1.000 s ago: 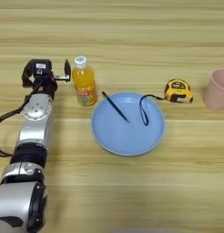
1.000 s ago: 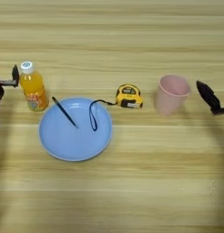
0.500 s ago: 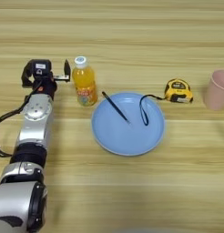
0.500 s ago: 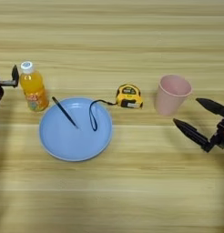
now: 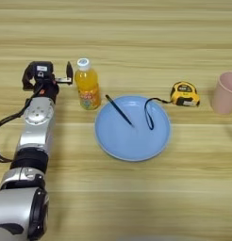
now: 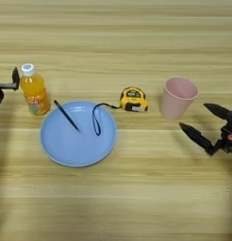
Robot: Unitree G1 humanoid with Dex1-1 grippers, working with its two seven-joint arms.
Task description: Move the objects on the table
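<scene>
A pink cup (image 6: 178,97) stands upright at the right of the table (image 6: 136,197). My right gripper (image 6: 193,116) is open just to the right of the cup, its two black fingers (image 6: 197,136) pointing left and touching nothing. A yellow-and-black tape measure (image 6: 133,99) lies left of the cup, with its cord loop (image 6: 95,121) resting on a blue plate (image 6: 66,150). A thin black stick (image 6: 67,116) lies on the plate. The orange-drink bottle (image 5: 87,89) stands upright left of the plate. My left gripper (image 5: 47,77) is open next to the bottle, holding nothing.
My left arm (image 5: 35,136) stretches along the table's left side from the near edge up to the bottle. Bare wood lies in front of the plate and behind all the objects.
My right gripper has come in from the right edge and now shows both spread fingers beside the pink cup. The left arm and the objects have not moved.
</scene>
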